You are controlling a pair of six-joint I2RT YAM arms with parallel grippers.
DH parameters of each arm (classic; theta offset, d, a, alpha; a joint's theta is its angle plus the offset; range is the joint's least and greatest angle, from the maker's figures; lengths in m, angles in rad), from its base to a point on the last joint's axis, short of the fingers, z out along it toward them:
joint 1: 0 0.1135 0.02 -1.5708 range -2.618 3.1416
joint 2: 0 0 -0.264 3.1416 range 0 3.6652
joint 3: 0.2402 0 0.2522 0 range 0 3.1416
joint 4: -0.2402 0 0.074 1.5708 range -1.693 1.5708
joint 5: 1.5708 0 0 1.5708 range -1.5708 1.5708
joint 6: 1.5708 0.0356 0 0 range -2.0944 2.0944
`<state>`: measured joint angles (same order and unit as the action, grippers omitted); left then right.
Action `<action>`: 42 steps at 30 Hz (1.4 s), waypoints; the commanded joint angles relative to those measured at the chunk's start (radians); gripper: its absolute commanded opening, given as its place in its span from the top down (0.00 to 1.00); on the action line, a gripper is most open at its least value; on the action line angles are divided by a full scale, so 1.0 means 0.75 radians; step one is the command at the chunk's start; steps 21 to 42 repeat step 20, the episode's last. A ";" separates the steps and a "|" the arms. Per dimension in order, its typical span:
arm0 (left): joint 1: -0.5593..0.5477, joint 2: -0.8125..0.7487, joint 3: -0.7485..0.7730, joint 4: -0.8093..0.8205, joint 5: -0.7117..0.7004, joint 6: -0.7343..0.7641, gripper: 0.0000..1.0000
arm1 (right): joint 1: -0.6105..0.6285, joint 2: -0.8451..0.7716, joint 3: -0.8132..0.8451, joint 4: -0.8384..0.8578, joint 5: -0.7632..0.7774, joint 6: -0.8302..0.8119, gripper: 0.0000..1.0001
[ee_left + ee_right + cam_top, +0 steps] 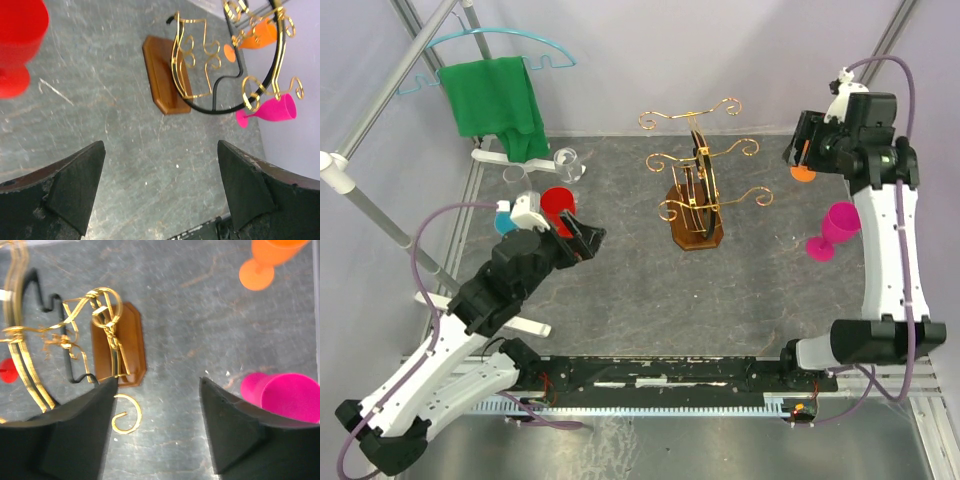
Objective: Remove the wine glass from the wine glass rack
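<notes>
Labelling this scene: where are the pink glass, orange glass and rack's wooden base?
pink glass [841,220], top view, its bowl.
orange glass [256,275], right wrist view, its round foot.
rack's wooden base [157,70], left wrist view, its top face.

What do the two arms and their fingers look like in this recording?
Both the left arm and right arm have white links with black joint housings, and a mauve cable loops along each. The fingers are broad, matte black wedges, scuffed at the edges.

No legible text, labels, brands, numbers or signs anywhere.
</notes>
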<state>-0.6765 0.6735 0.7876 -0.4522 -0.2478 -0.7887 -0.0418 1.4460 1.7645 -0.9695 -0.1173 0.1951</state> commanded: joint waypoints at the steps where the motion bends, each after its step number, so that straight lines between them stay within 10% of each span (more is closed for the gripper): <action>1: -0.004 0.122 0.256 -0.050 -0.181 0.256 0.01 | 0.006 -0.039 0.027 0.089 -0.207 0.097 0.05; 7: 0.016 0.494 0.587 -0.174 -0.429 0.550 0.01 | 0.121 -0.044 -0.014 0.183 -0.220 0.104 0.01; 20: 0.236 0.904 0.926 -0.094 -0.292 0.614 0.01 | 0.368 -0.043 0.033 0.182 0.087 0.042 0.01; 42: 0.236 0.904 0.926 -0.094 -0.292 0.614 0.01 | 0.368 -0.043 0.033 0.182 0.087 0.042 0.01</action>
